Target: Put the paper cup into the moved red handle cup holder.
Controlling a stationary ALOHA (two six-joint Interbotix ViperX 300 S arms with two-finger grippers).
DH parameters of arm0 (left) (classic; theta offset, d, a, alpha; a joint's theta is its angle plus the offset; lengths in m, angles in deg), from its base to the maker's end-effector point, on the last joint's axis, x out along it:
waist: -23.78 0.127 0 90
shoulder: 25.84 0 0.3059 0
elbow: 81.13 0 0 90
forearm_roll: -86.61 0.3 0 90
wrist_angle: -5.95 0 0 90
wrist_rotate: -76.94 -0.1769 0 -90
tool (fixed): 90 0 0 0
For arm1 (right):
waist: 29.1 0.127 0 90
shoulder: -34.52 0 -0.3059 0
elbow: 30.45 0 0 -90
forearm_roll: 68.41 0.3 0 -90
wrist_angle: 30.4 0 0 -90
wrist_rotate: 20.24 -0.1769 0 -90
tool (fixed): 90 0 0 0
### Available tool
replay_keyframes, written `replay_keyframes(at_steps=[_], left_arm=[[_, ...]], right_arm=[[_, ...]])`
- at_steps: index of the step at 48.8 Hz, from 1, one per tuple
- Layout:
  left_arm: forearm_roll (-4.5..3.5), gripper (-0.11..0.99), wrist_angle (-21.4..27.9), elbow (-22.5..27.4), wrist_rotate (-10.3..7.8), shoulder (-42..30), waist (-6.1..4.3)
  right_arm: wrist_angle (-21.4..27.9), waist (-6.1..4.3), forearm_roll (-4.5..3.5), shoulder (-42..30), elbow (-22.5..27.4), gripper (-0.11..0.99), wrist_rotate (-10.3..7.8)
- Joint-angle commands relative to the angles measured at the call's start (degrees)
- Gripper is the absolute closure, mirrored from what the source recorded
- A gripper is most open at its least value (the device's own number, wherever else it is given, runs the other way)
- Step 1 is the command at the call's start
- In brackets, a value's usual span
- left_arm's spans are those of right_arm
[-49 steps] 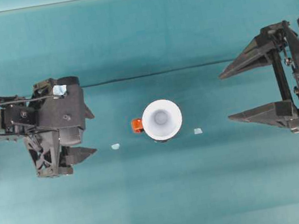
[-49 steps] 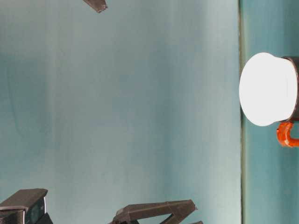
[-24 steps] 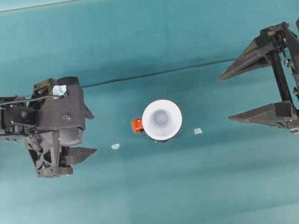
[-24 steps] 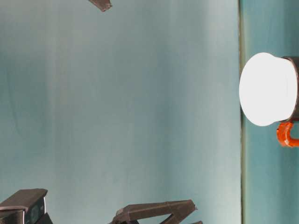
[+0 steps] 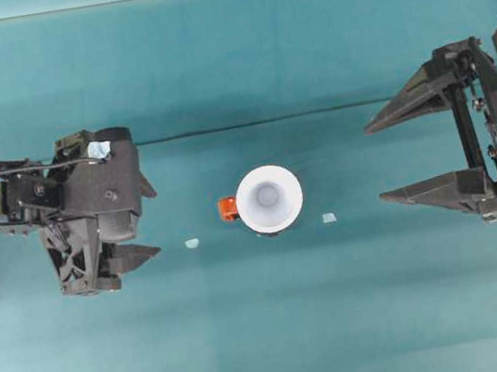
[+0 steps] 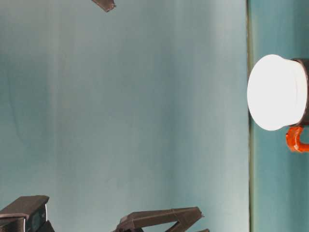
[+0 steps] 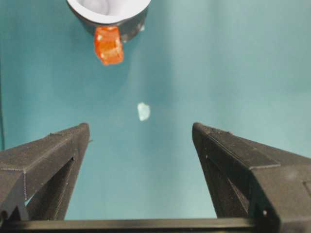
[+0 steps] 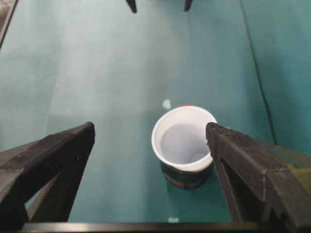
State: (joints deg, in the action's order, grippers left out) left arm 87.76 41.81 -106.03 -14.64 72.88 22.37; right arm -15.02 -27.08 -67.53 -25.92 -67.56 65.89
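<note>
The left gripper [image 5: 144, 218] has its jaws apart and holds nothing. The right gripper [image 5: 380, 159] is wide open too, with nothing in it. Between them, in the middle of the worktop [image 5: 273, 335], far from every edge, the paper cup [image 5: 269, 198] sits inside the red handle cup holder [image 5: 228, 209].

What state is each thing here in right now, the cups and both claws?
paper cup: upright, empty, seated inside the holder.
red handle cup holder: upright on the table, holding the cup, handle toward the left arm.
left claw: open, empty, apart from the cups.
right claw: open wide, empty, apart from the cups.
</note>
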Motion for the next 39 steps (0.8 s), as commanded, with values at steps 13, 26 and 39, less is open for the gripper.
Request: replay_keyframes(at_steps=[13, 26, 39], left_arm=[[0.09, -0.07, -0.26, 0.62, 0.09, 0.88, -0.09], [0.09, -0.07, -0.26, 0.62, 0.09, 0.88, -0.09], [0.09, -0.07, -0.35, 0.62, 0.09, 0.97, -0.09]], right_arm=[[-1.85, 0.18, 0.44, 0.26, 0.09, 0.03, -3.52], [-1.85, 0.18, 0.35, 0.26, -0.88, -0.09, -5.19], [-2.02, 0.18, 0.18, 0.26, -0.88, -0.09, -4.83]])
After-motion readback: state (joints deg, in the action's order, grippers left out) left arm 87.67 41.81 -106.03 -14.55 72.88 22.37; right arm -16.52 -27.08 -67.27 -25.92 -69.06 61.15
